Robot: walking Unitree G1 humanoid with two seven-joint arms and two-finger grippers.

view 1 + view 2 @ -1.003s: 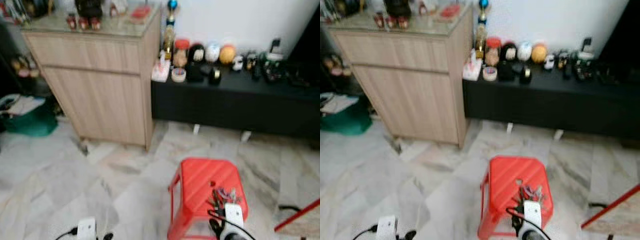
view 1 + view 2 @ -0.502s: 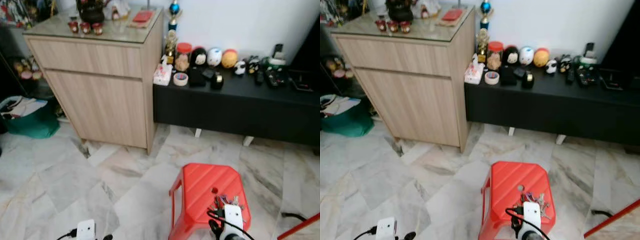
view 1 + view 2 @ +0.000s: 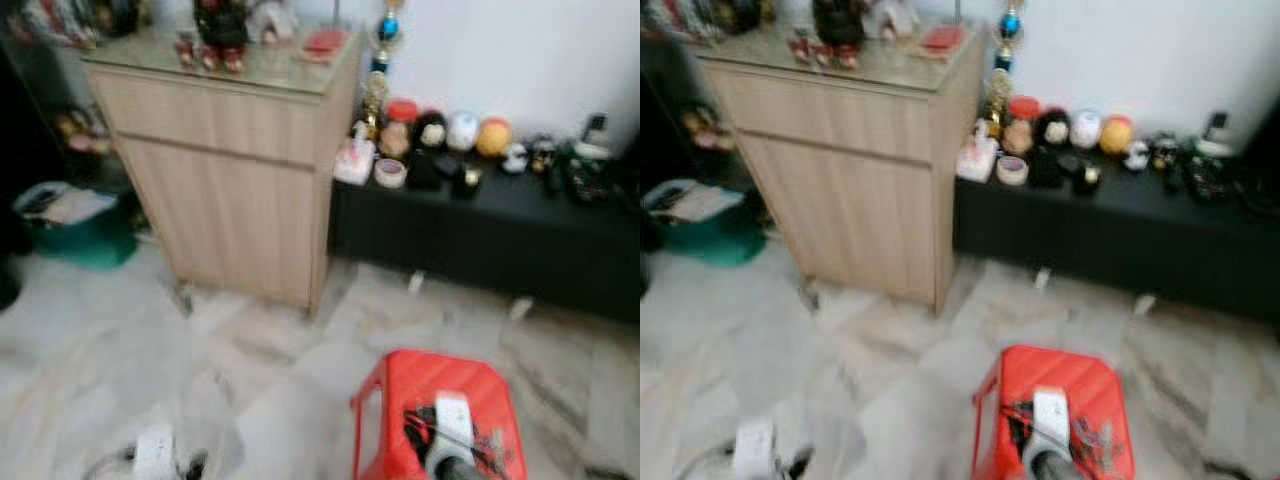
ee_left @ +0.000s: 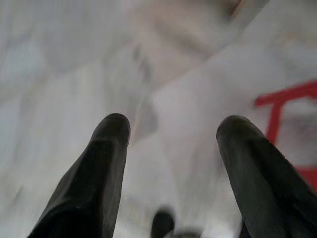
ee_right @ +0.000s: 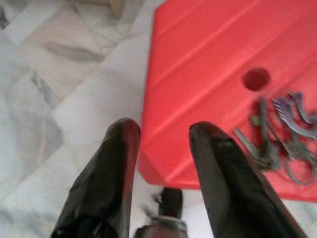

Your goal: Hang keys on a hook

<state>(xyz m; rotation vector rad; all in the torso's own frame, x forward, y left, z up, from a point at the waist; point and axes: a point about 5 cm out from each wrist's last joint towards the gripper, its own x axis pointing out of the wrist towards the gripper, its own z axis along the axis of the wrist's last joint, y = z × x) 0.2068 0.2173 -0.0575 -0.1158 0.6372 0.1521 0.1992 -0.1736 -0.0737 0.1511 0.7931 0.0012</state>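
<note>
Since the keys [image 5: 280,144] lie flat on the red stool [image 5: 218,54], R gripper [image 5: 163,131], open & empty, sits off to one side. Closing now prob grabs the stool edge, not keys. L gripper [image 4: 171,129] open too, moving.

**Image quality: even room light, blur in the head views**

Both eye views are smeared with blur; the ornaments on the black bench [image 3: 480,215] and the wooden cabinet [image 3: 235,170] lose their edges. Lighting is soft, diffuse, moderately bright; source not identifiable. The far left corner is dim. Marble floor [image 3: 110,330] looks washed out, without hard shadows. Right wrist view is sharper: keys [image 5: 280,134] on the red stool [image 5: 208,74] are slightly soft. Left wrist view is blurred, fingers [image 4: 99,168] dark.
</note>
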